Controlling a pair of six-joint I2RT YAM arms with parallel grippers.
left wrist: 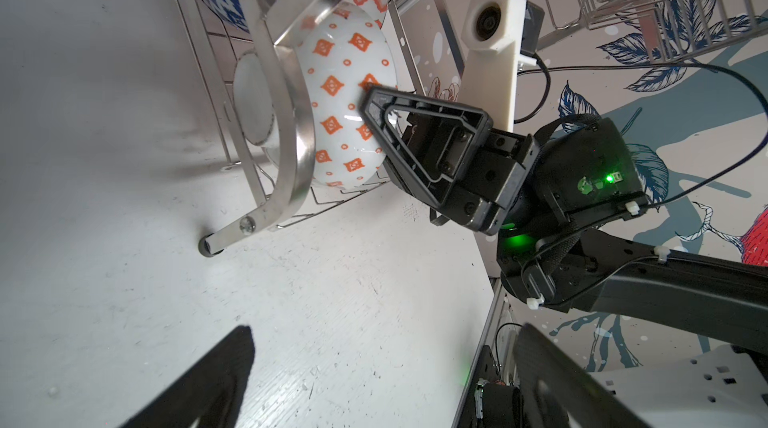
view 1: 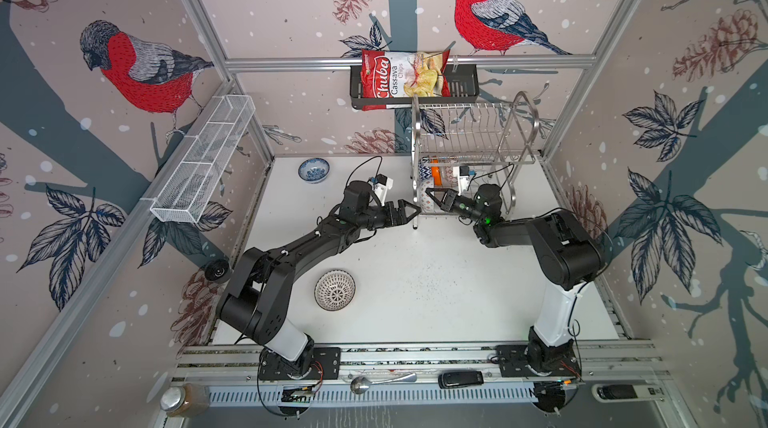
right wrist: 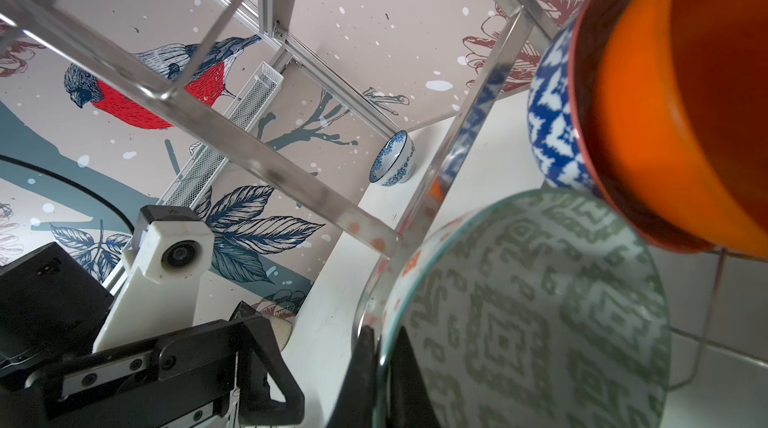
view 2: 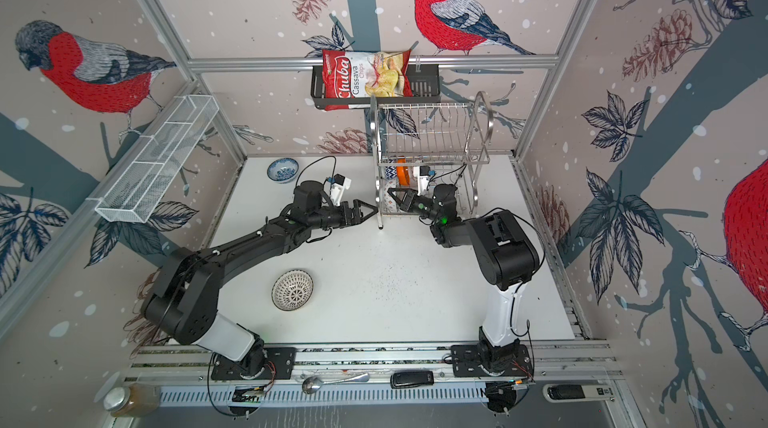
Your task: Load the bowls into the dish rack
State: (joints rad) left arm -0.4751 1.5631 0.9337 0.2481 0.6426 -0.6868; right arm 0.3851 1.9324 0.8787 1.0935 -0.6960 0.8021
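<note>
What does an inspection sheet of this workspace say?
Surface: white table, middle bare, dark specks.
Job's things: blue triangle bowl, orange bowl and grey-green bowl stand in the dish rack, lower tier; blue-floral bowl and dotted bowl sit on the table.
Clutter: chips bag in black basket; spoon and jar at the front edge.
Grippers: left gripper open, empty, beside the rack; right gripper shut on the grey-green bowl's rim.
Cables: right wrist camera's cable loops near the rack.
Surroundings: bird wallpaper, aluminium frame, white mesh basket.

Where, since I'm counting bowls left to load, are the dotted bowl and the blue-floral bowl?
dotted bowl (view 1: 335,290): in a top view, at the table's front left.
blue-floral bowl (view 1: 313,170): in a top view, at the table's back left.
</note>
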